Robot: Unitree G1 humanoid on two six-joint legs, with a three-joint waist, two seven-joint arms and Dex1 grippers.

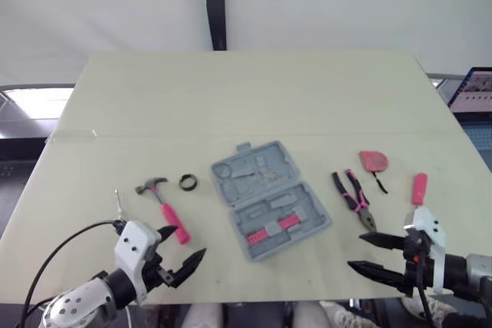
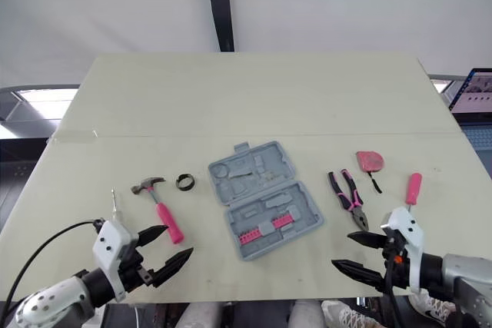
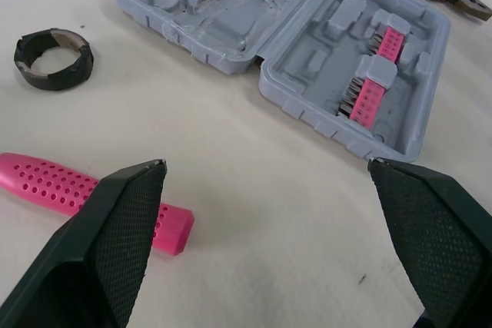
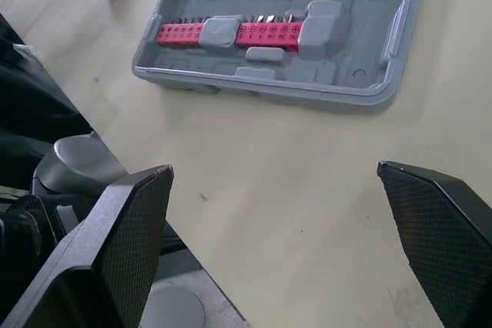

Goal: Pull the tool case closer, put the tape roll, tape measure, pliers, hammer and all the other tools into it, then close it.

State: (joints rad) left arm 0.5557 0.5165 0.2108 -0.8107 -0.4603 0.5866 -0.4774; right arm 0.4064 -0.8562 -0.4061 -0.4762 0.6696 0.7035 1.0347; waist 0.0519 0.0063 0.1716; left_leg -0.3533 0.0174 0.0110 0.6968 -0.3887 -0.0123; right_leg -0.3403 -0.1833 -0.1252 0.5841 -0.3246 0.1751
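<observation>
An open grey tool case (image 1: 269, 198) lies in the middle of the table, with pink bit holders (image 4: 231, 33) in its near half. Left of it are a pink-handled hammer (image 1: 164, 207) and a black tape roll (image 1: 188, 182). To its right lie pink pliers (image 1: 354, 199), a pink tape measure (image 1: 373, 162) and a pink-handled tool (image 1: 418, 188). A small metal tool (image 1: 118, 203) rests at the far left. My left gripper (image 1: 181, 253) is open near the hammer handle (image 3: 84, 193). My right gripper (image 1: 373, 255) stands open in front of the pliers.
The cream table (image 1: 246, 105) has free room behind the tools. Its front edge (image 4: 184, 228) runs close under my right gripper. A laptop screen (image 1: 473, 90) stands off the table's right side.
</observation>
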